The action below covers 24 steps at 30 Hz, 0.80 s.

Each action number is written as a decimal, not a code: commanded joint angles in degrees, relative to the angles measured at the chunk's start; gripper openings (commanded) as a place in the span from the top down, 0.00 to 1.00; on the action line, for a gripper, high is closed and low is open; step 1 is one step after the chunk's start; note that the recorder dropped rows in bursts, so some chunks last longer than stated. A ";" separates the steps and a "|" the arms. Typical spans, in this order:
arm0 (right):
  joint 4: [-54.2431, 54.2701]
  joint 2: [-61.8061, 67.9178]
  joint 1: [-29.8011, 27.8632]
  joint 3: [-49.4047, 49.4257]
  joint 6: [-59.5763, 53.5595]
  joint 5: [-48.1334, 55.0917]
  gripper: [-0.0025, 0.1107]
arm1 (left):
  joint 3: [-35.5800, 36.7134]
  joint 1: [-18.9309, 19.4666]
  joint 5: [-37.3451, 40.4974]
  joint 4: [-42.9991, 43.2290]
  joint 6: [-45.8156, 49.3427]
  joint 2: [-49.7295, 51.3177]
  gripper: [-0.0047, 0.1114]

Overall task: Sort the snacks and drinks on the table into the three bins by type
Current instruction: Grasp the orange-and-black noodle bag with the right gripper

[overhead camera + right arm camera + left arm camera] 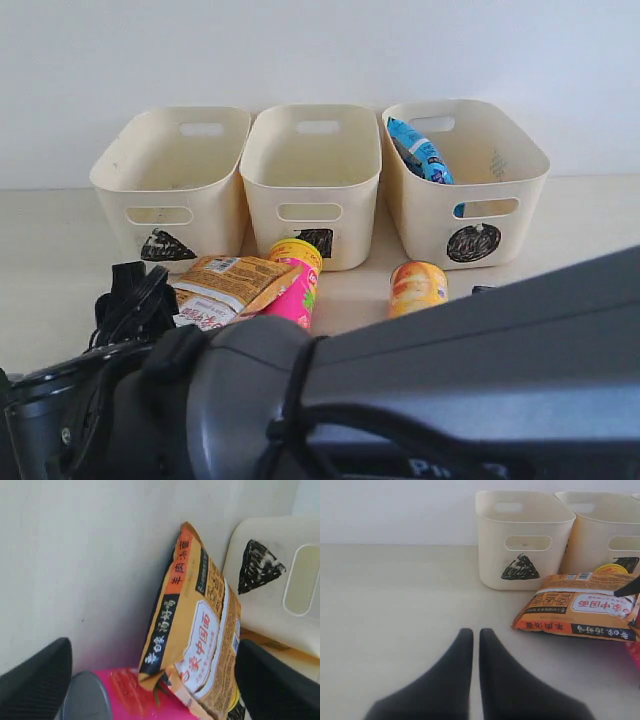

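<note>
Grippers first: the left gripper (476,640) sits over the table (395,605), jaws pinched together on nothing. The right gripper (150,650) is spread wide, jaws still short of the orange bag (195,630) and not yet pressing it. That bag lies in front of the triangle bin (170,180), one end propped on the pink tube (130,690). It looks light, soft and crinkly, with slick film and contents likely to crack. A gentle squeeze across the middle of its body seems the safest hold, since a corner pinch could slip. Toward the right of the exterior view, the yellow-orange tube (418,287) sits apart on the table. Further back stand the bins in a row: the triangle bin and the square bin (315,170) show nothing inside, and the circle bin (500,190) holds the blue bag (420,150), leaning against its left wall.
</note>
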 commanded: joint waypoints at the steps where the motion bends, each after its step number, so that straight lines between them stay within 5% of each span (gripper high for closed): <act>1: -4.97 2.11 -3.02 -0.36 5.37 -1.33 0.27 | -0.21 0.07 -0.44 -0.25 -0.39 -0.16 0.93; 8: -6.99 5.08 -9.66 -0.41 9.00 -10.64 0.27 | -0.21 0.07 -0.44 -0.25 -0.39 -0.16 0.93; 24: -12.92 18.53 -9.84 -15.05 6.75 -0.18 0.27 | -0.21 0.07 -0.44 -0.25 -0.39 -0.16 0.93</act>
